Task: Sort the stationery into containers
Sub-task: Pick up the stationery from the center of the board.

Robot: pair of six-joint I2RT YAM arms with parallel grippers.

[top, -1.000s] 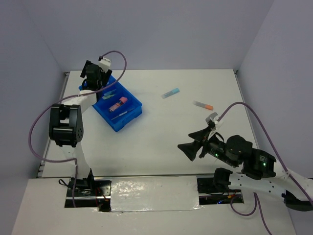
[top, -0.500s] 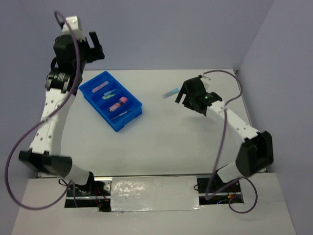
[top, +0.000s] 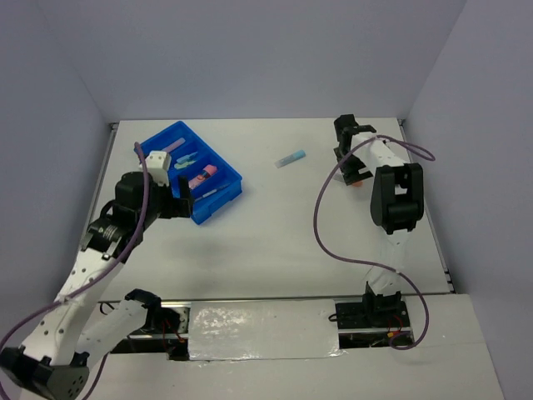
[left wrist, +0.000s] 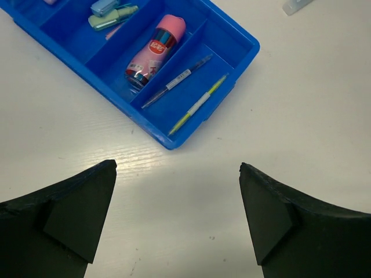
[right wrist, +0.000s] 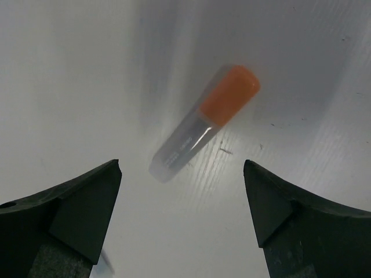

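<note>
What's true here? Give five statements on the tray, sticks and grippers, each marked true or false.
The pink-capped bottle lies in the blue tray. True.
The yellow pencil and dark pen share one compartment. True.
The right gripper is shut on the orange-capped stick. False: it is open; the stick lies on the table.
The left gripper holds a stick. False: open, empty.
Everything is in the tray. False: a light blue stick also lies outside.

The bright blue rectangular plastic tray (left wrist: 229,49) holds a small bottle with a pink cap and pink printed label (left wrist: 155,52), a thin dark pen (left wrist: 177,81) and a thin yellow pencil with a white band (left wrist: 199,104). On the white table (top: 275,225) lie a frosted clear stick with an orange cap (right wrist: 203,121) and a short pale blue stick (top: 291,158)
</note>
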